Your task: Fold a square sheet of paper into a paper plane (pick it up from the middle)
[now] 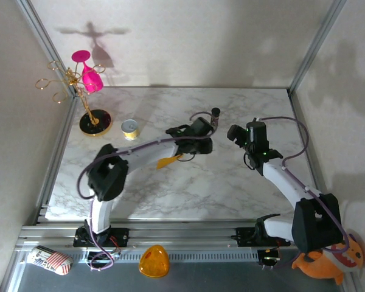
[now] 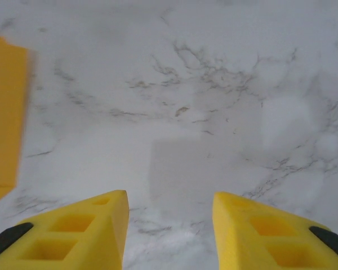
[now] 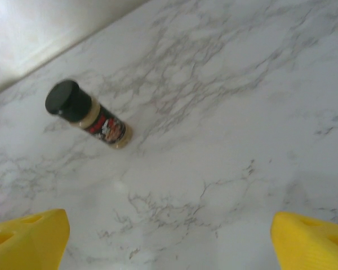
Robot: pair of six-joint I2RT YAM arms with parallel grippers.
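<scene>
Left gripper point(image 2: 170, 198) jaws seemingly half-parted; right gripper point(image 3: 169, 222) jaws wide.

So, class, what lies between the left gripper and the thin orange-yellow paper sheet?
Nothing: bare white marble tabletop runs from the left gripper to the thin orange-yellow paper sheet, as seen in the left wrist view.

No legible text, spice jar point(image 3: 90, 115) with red-and-black label, its lettering too blurred to read
</scene>
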